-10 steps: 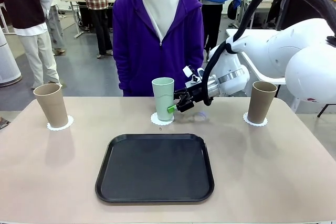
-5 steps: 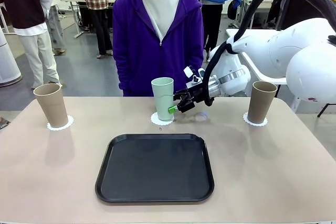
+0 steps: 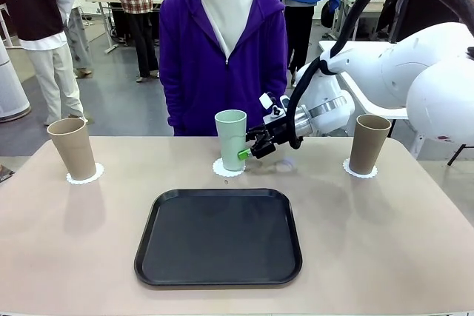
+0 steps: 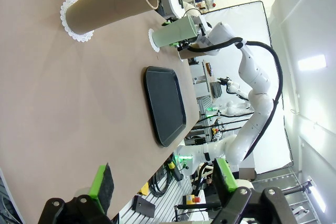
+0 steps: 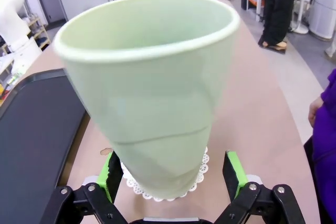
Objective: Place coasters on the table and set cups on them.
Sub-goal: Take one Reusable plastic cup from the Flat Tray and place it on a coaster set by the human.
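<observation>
On centre coaster (image 3: 227, 167): mint cup (image 3: 230, 138) upright, mouth skyward.

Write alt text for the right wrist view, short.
A mint green cup stands on a white lacy coaster on the beige table, between the open green-padded fingers of the right gripper; a black tray lies alongside.

The right tool (image 3: 246, 152) has barely moved beside the mint green cup (image 3: 230, 139) — its green pad now sits in about the same spot as a second ago. The cup itself has shifted a hair to the right on its doily (image 3: 228, 167).
</observation>
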